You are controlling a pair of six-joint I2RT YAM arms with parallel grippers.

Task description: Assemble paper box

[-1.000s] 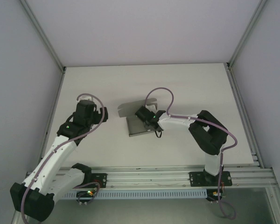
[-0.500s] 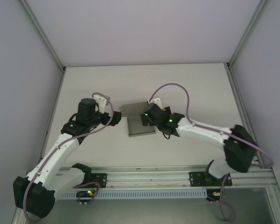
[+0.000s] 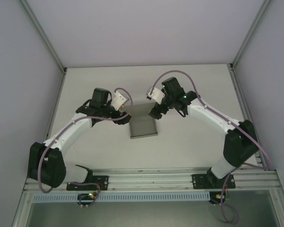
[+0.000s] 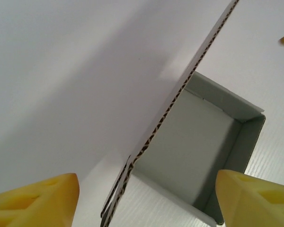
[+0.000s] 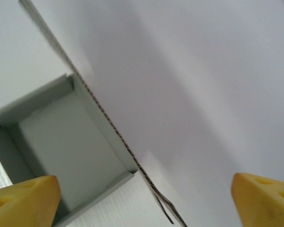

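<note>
The paper box (image 3: 143, 126) is a small shallow grey tray in the middle of the table, with its lid flap (image 3: 141, 110) standing up along the far side. My left gripper (image 3: 127, 117) is at the flap's left end and my right gripper (image 3: 154, 113) at its right end. In the left wrist view the flap (image 4: 85, 85) runs edge-on between the yellow fingertips (image 4: 38, 203), with the tray's inside (image 4: 194, 151) to its right; the left gripper (image 4: 146, 203) is open. The right wrist view mirrors this: flap (image 5: 189, 94), tray (image 5: 61, 142), right gripper (image 5: 144, 203) open and touching nothing.
The white table (image 3: 194, 85) is walled by pale panels on three sides, with metal posts at the back corners. An aluminium rail (image 3: 156, 179) carrying both arm bases runs along the near edge.
Both arms swung toward the back of the box. The right gripper opened, left the tray's right side and moved to the flap's right end; the left gripper came in to its left end.
</note>
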